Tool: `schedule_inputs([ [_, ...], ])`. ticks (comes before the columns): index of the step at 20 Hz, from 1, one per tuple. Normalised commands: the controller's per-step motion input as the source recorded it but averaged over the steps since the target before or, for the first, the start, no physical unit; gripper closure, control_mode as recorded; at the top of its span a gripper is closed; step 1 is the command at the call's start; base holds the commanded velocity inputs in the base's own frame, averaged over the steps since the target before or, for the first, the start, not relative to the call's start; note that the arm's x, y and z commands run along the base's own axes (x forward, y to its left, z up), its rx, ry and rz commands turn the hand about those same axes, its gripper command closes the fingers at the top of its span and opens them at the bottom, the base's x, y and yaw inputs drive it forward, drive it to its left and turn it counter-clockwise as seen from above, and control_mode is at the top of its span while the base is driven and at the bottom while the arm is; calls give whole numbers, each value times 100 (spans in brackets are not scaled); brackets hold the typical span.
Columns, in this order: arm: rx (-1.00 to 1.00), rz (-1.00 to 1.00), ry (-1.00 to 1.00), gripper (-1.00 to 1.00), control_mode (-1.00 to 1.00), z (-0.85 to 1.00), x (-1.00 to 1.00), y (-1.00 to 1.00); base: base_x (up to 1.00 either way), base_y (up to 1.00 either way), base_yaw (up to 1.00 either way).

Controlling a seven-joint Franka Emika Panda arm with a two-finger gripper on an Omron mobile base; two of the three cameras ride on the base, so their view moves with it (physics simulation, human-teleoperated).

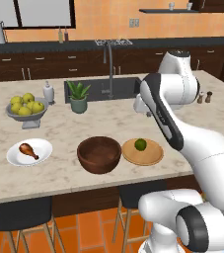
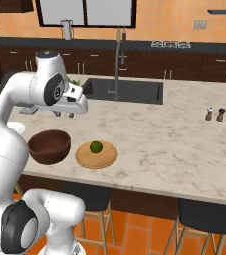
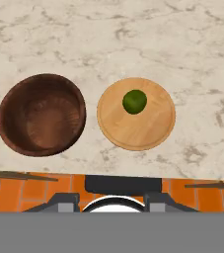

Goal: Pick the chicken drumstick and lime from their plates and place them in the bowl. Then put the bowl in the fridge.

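Lime [image 3: 134,101] at one o'clock on wooden plate [image 3: 148,133]: descend centred; gripper [image 2: 64,114] empty, opening unclear.

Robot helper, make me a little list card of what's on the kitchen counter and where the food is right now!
drumstick: chicken drumstick lies on the white plate
lime: lime sits on the wooden plate
bowl: brown bowl stands between the two plates, nothing in it
other fruit: yellow-green fruits in a grey pedestal dish
also there: potted plant by the sink
gripper: above the counter, holding nothing
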Motion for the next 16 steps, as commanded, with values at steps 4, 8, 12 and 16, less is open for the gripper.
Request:
schedule_inputs([
  [4,1,0,7,-100,-100,-18,51,-19,0,0,0],
  [8,0,0,26,-100,-100,-59,86,-27,0,0,0],
  [12,1,0,8,-100,-100,-69,76,-6,0,0,0],
  [16,0,0,14,-100,-100,-83,84,-12,0,0,0],
])
